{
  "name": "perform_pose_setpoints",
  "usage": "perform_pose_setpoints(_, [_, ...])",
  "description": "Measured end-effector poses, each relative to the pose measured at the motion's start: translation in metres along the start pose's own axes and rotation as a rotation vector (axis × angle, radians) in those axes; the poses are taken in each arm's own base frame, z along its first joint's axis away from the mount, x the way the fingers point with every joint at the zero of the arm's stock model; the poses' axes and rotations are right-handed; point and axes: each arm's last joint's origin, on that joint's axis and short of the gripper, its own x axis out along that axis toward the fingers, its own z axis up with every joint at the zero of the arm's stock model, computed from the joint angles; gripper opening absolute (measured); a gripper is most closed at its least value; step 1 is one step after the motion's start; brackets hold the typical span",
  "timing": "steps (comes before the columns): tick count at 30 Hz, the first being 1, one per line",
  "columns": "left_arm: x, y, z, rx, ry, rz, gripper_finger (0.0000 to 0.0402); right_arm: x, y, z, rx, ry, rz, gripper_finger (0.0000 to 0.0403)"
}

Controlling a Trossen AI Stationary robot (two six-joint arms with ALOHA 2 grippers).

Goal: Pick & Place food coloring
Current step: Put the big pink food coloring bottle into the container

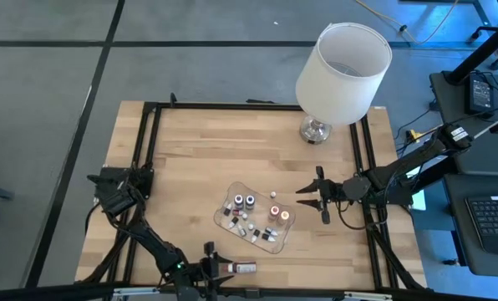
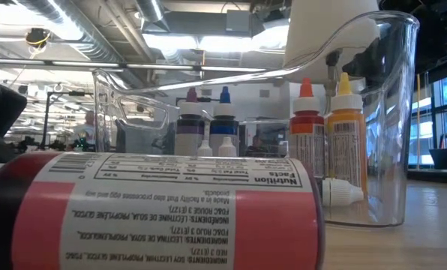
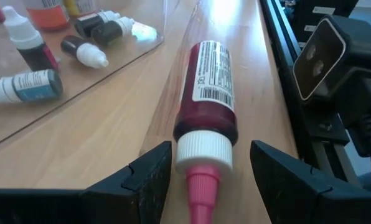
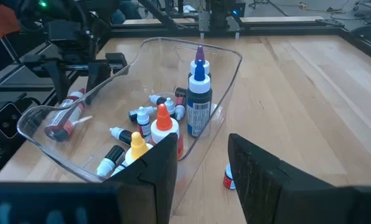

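Red-bodied food-coloring bottle with a white collar and pink tip (image 3: 205, 102) lies flat on my pale wooden table (image 1: 190, 159), between my left gripper's (image 3: 211, 177) spread fingers, beside the clear plastic tray (image 1: 276, 246). My right gripper (image 1: 314, 199) waits, part-open, holding nothing.

A pale butcher-block surface (image 1: 232, 150) sits framed by black rails on a grey floor (image 1: 57, 84) crossed by dark lines. At its far right corner stands a lamp (image 1: 341, 63) with a white drum shade and chrome base. Beyond the right edge, a dark desk carries a keyboard (image 1: 491, 219). Overhead, ceiling ducts (image 2: 81, 30) and bright strip lights; windows (image 2: 441, 112) glow on the right.
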Motion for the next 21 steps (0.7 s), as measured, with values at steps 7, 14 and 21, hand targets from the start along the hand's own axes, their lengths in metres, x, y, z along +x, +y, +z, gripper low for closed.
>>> perform_pose_setpoints(7, [0.0000,0.0009,-0.0008,0.002,0.004,0.009,0.0212,0.0000,0.0000,0.0000,0.000,0.000,0.000,0.0145])
perform_pose_setpoints(14, [-0.0006,0.0009,-0.0008,0.014,-0.006,0.019,0.0209,0.0000,0.0000,0.0000,0.000,0.000,0.000,0.0145])
perform_pose_setpoints(21, [-0.0007,0.0008,-0.0009,0.023,-0.008,0.021,0.0152,0.0000,0.0001,0.0000,0.000,0.000,0.000,0.0145])
